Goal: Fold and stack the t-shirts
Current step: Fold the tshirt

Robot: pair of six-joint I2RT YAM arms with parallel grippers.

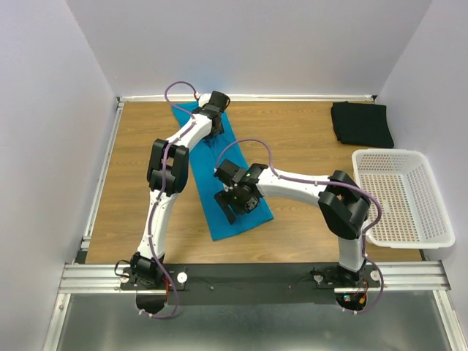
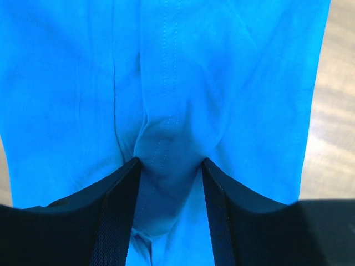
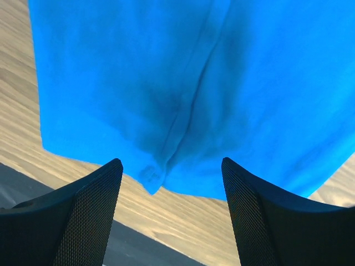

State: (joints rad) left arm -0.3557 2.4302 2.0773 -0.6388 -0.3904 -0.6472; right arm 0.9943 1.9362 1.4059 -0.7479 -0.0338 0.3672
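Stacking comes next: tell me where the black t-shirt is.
Top view: the black t-shirt lies folded at the far right corner of the table, beyond the white basket.

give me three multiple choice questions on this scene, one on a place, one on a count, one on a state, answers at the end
1. Where does the black t-shirt lie?
A. at the far right corner of the table
B. inside the white basket
C. draped over an arm

2. How many t-shirts are in view?
A. one
B. two
C. three

3. How does the right gripper stand?
A. shut on the basket's rim
B. shut on the black t-shirt
C. open above the near end of the teal t-shirt

Answers:
1 A: it lies folded on the wood by the back wall.
2 B: one black and one teal, and no other.
3 C: the right wrist view shows both fingers wide apart with the teal hem just beyond them.
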